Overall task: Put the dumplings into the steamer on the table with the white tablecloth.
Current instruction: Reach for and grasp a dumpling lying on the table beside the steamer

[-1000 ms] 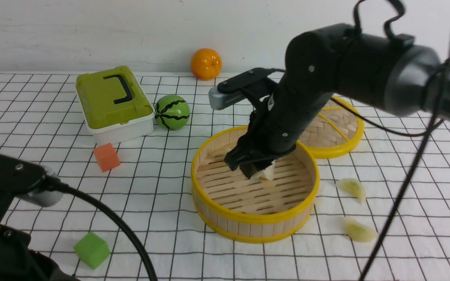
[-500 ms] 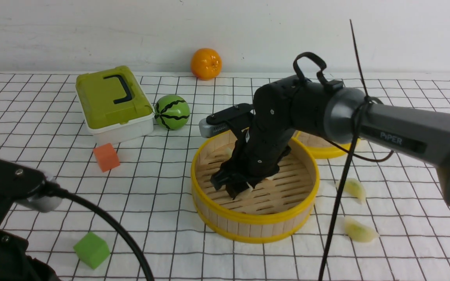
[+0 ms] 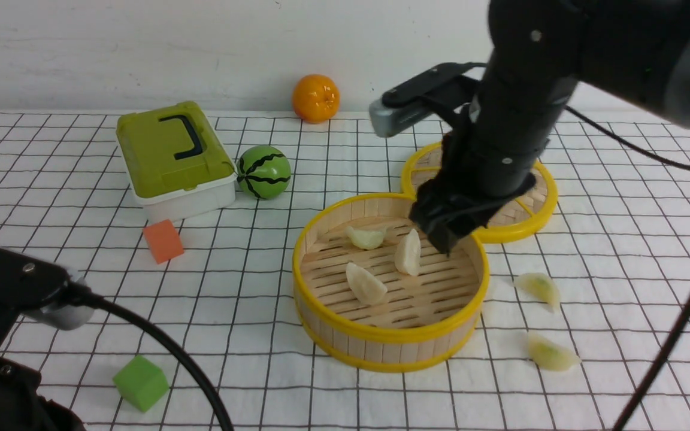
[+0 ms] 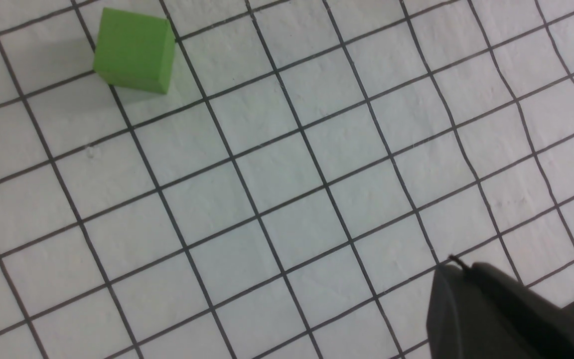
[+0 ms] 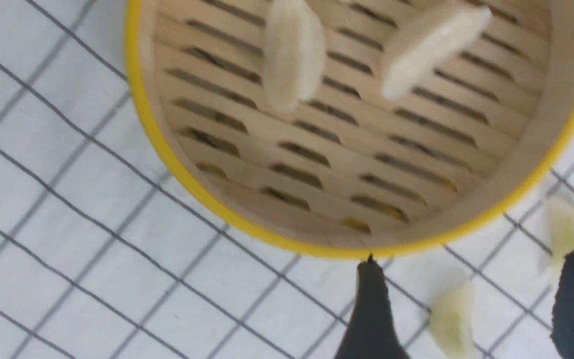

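Note:
The steamer (image 3: 381, 350) stands mid-table on the white tablecloth (image 3: 261, 287). Three dumplings lie on its slatted floor (image 3: 366, 237) (image 3: 408, 252) (image 3: 366, 284). Two greenish dumplings rest on the cloth to its right (image 3: 539, 286) (image 3: 551, 353). My right gripper (image 3: 441, 230) hovers above the steamer's back right rim, open and empty. In the right wrist view the gripper (image 5: 471, 262) frames the cloth dumplings (image 5: 454, 319) (image 5: 568, 229) beside the steamer (image 5: 531, 144), far below. My left gripper (image 4: 454, 269) is shut and empty over bare cloth at the near left.
The flat woven lid (image 3: 536, 203) lies behind the steamer on the right. A green lidded box (image 3: 171, 158), a watermelon ball (image 3: 264, 172) and an orange (image 3: 316, 97) sit at the back left. An orange cube (image 3: 163, 240) and a green cube (image 3: 140, 383) (image 4: 135, 50) lie nearer.
My right gripper opened and left a dumpling on the steamer floor, then rose and drew back to the right. The left arm stayed put.

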You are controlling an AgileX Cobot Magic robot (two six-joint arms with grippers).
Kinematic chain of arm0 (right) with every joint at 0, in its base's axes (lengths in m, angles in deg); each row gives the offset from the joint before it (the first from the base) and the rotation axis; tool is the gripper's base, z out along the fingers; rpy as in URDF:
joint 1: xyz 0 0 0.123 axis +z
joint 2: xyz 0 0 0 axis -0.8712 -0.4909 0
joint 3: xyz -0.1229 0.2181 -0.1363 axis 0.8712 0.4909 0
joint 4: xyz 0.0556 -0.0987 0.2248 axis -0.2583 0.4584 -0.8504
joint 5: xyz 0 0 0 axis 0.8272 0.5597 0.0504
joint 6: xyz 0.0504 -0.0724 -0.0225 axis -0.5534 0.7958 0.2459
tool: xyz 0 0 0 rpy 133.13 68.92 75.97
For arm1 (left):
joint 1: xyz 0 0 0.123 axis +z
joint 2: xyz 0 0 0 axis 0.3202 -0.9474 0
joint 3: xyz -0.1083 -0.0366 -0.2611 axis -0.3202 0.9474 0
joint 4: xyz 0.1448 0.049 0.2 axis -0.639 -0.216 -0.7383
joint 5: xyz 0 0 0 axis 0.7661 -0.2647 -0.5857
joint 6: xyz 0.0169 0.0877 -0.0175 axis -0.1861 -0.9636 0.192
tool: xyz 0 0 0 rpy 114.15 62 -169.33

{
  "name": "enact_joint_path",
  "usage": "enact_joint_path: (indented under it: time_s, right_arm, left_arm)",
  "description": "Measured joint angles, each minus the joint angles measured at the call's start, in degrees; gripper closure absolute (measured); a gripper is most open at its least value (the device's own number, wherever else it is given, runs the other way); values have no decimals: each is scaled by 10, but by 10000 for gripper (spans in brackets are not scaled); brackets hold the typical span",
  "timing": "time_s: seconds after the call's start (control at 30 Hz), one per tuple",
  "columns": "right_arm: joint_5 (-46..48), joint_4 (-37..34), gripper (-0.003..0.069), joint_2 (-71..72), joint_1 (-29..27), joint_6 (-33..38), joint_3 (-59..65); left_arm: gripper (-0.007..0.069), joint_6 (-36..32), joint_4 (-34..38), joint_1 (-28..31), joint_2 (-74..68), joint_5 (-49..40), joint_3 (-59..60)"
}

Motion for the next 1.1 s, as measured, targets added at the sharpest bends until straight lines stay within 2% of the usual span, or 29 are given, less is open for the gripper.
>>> enact_joint_path:
  time_s: [0.2, 0.3, 0.37, 0.57, 0.7, 0.83, 0.93, 0.97, 1.1]
  right_arm:
    - [-8, 2, 198, 42, -68, 36, 159]
    - [-39, 2, 198, 41, -88, 53, 209]
    - [-103, 2, 198, 35, -102, 81, 255]
    - [-199, -2, 198, 4, -105, 142, 294]
    - [-234, -2, 207, -16, -105, 154, 294]
    - [-243, -2, 279, -38, -105, 163, 294]
    - [-240, -2, 440, -43, -105, 166, 294]
    - [-240, -1, 460, -43, -105, 166, 293]
    - [-193, 12, 450, -39, -104, 166, 266]
  left_arm:
    - [610, 0, 0, 0, 0, 0, 0]
    - [606, 0, 0, 0, 0, 0, 0]
    - [606, 0, 0, 0, 0, 0, 0]
    - [606, 0, -1, 0, 0, 1, 0]
    - [606, 0, -1, 0, 0, 1, 0]
    - [606, 0, -1, 0, 0, 1, 0]
    - [603, 0, 0, 0, 0, 1, 0]
    - [601, 0, 0, 0, 0, 1, 0]
    - [594, 0, 0, 0, 0, 0, 0]
